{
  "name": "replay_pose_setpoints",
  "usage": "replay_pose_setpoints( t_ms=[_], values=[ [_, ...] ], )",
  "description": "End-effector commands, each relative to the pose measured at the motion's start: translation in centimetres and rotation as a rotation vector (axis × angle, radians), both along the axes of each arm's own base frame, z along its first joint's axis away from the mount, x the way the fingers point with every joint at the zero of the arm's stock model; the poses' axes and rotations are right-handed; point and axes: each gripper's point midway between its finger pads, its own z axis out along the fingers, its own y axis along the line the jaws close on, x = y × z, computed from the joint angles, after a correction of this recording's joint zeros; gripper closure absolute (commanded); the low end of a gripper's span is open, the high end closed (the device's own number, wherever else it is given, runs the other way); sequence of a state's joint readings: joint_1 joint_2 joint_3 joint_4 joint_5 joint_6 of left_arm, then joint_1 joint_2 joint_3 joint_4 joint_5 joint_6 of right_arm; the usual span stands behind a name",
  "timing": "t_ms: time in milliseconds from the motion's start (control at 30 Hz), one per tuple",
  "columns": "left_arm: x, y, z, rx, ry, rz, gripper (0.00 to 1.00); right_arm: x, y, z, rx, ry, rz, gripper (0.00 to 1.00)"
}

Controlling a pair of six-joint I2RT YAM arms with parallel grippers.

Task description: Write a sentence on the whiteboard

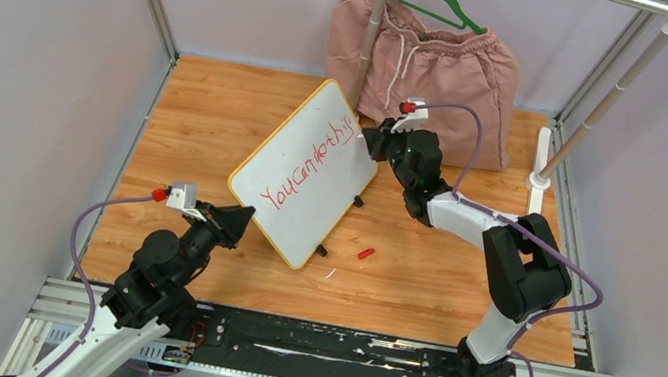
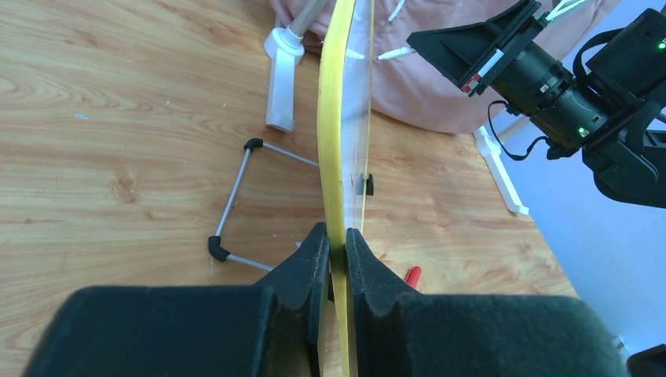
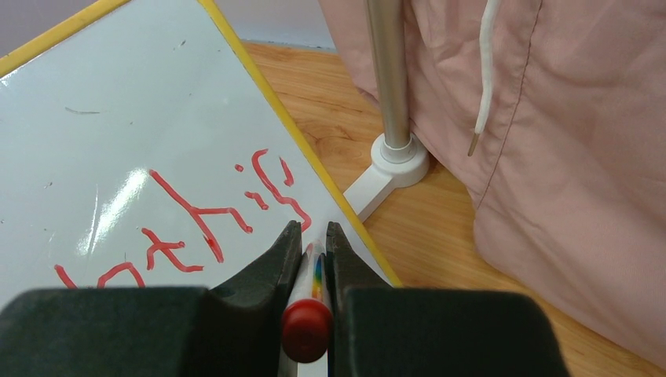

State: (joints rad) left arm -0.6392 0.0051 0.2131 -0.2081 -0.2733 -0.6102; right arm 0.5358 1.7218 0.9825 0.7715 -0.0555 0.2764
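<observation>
1. Black foam-padded fingers of the left gripper (image 2: 336, 239) fill the foreground of its wrist view. They are pinched almost together on the thin yellow-orange rim of a small white rectangular whiteboard (image 1: 307, 217), which I see edge-on from there.
2. Seen from overhead, the whiteboard lies diagonally across the middle of the light wooden counter (image 1: 200, 117), its writing face turned up toward the camera. It is gripped at its near-left edge, and I cannot tell whether any part of it rests on the counter.
3. One red handwritten sentence (image 1: 310, 165) runs the length of the board and reads roughly "YouCandothis".
4. At the far end of that line, the right gripper (image 3: 314, 236) has its jaws drawn tight on a white marker with a rainbow band and a red butt (image 3: 317, 280).
5. I see the marker's tip just below the final "s", close to the rim, but I cannot make out whether it touches the board.
6. Just right of the board's near corner, a small red cap (image 1: 365, 252) lies on the counter.
7. On the board's back side in the left wrist view, a grey wire stand with black corners (image 2: 233, 203) lies flat on the counter.
8. Pink drawstring shorts (image 1: 431, 62) hang from a green hanger (image 1: 440, 3) at the far side, behind a grey metal rack pole (image 3: 389, 71).
</observation>
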Motion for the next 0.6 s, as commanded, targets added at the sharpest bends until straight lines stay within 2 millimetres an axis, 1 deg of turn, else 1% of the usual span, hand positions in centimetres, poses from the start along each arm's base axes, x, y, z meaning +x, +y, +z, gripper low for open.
replay_pose_setpoints(
  t_ms=[0,200,567],
  values=[
    [-0.6,0.5,0.6,0.037,-0.046,-0.009,1.00,0.9,0.0,0.9,0.040,-0.030,-0.007,1.00],
    [-0.7,0.4,0.8,0.037,-0.053,-0.017,1.00,0.9,0.9,0.5,0.044,-0.013,0.028,1.00],
    [-0.7,0.3,0.8,0.038,-0.055,-0.020,1.00,0.7,1.3,0.0,0.036,0.002,0.049,1.00]
  ],
)
